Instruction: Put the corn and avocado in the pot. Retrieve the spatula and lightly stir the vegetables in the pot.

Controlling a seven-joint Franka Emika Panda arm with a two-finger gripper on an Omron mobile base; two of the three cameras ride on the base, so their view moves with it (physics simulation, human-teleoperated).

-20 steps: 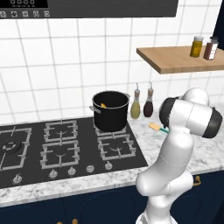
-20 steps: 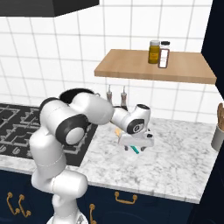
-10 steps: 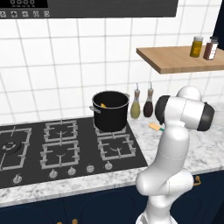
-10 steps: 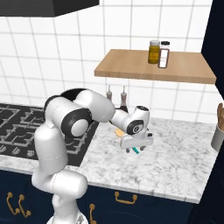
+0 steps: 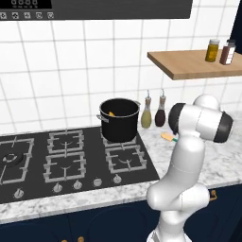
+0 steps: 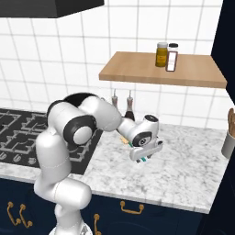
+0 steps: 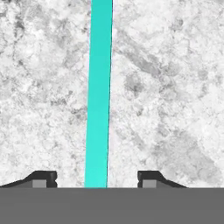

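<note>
Your gripper point(image 7: 97, 178) hangs low over the marble counter point(image 7: 175, 87), its two dark fingertips point(image 7: 43, 178) set apart on either side of the spatula point(image 7: 99, 87). The teal handle runs straight up between them, touching neither, so nothing is grasped. From the right base camera, the gripper point(image 6: 143, 158) sits just above the counter beside the stove point(image 6: 18, 133). The black pot point(image 5: 119, 119) stands on a back burner, with the yellow corn point(image 5: 111, 114) inside it.

Teal-handled spatula point(image 7: 99, 96) flat on marble
</note>
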